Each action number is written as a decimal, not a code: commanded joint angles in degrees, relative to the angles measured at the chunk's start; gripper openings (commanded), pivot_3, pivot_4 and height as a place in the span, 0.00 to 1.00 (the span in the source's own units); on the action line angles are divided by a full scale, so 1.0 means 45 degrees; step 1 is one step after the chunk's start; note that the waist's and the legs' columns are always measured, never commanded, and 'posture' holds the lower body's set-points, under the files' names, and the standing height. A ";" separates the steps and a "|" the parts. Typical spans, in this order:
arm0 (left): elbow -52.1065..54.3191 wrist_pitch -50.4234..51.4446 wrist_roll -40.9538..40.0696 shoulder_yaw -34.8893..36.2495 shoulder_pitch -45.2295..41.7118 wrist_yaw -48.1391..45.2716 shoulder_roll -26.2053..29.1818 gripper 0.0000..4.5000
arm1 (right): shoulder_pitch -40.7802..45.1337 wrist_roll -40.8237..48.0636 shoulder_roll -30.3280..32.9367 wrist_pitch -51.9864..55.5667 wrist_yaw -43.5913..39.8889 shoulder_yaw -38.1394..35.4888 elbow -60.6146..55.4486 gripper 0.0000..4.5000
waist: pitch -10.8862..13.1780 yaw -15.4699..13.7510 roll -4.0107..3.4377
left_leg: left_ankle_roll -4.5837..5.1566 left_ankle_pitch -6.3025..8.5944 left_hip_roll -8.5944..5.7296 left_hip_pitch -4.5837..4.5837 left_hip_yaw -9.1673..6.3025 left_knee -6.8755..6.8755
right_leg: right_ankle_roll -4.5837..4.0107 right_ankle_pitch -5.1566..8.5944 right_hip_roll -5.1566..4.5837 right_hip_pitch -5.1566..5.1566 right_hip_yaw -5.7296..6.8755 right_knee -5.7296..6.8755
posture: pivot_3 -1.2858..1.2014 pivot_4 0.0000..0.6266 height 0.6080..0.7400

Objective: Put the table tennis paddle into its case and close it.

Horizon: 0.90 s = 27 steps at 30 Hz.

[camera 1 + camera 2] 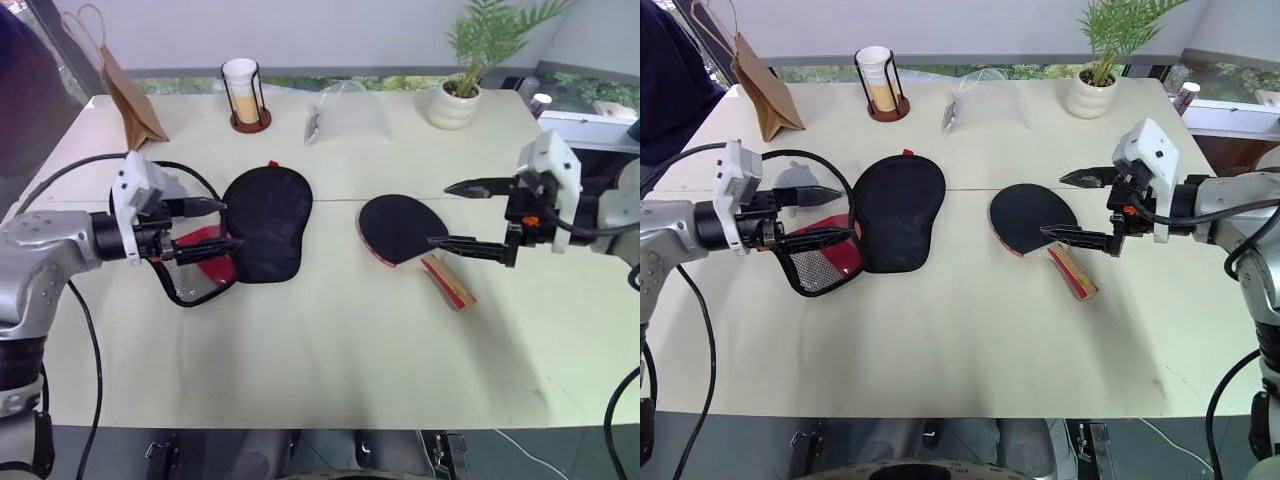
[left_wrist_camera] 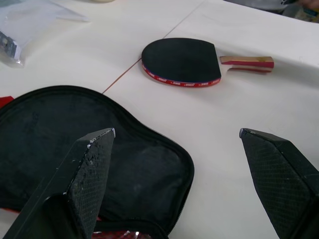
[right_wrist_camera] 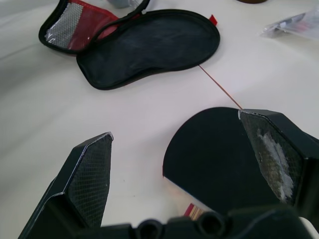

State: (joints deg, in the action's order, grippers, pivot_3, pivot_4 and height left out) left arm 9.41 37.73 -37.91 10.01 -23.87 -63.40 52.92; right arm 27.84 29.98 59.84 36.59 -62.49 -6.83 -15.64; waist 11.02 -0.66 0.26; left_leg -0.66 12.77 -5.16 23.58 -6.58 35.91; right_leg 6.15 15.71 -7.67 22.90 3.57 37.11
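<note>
Head views: I see the paddle [image 1: 402,228] flat on the table [image 1: 330,350], black face up, red edge, striped handle pointing toward my right side and toward me. The case [image 1: 262,222] lies unzipped to its left, well apart from it, black half spread flat, red mesh flap folded up beside it. My left gripper [image 1: 205,226] hovers over the flap end, jaws wide apart, empty. My right gripper [image 1: 467,215] hangs well above the paddle near the handle joint, jaws wide apart, nothing held. Bag, cup holder and plant sit at the far edge, out of the way.

Left wrist view: fingers [image 2: 87,174] splayed over the case's black half; zipper rim curls up at the near edge. Paddle lies beyond, clear of everything.

Right wrist view: fingers [image 3: 87,174] straddle the blade's edge from above, not touching as far as I can tell. Case beyond, flap standing open.

Risks, my guess: the paddle lies flat, so pinching the thin blade could just skate it across the table; the handle looks the safer grab. The soft case may slide or fold when the paddle pushes in unless the left one pins it. The loose flap could drop shut first. Zipper may snag on the limp rim.
</note>
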 commanded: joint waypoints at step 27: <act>0.0323 0.0057 -0.0355 0.0384 -0.0354 0.0342 0.0008 0.93 | 0.0889 -0.0021 -0.0741 0.0596 0.0530 0.0467 0.0318 0.98 | 0.0000 0.0029 0.0000 | 0.0000 0.0000 0.0000 0.0000 0.0007 0.0001 | 0.0005 -0.0006 0.0003 0.0006 -0.0013 0.0003 | 0.52 0.24 1.00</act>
State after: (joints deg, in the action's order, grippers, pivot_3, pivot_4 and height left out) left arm 9.82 38.63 -39.26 10.42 -24.43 -61.88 52.76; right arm 30.03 28.51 57.07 37.58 -61.28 -4.62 -13.20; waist 11.02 -0.53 0.26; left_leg -0.66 12.77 -5.16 23.58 -6.55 35.92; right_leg 6.15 15.66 -7.65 22.95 3.50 37.13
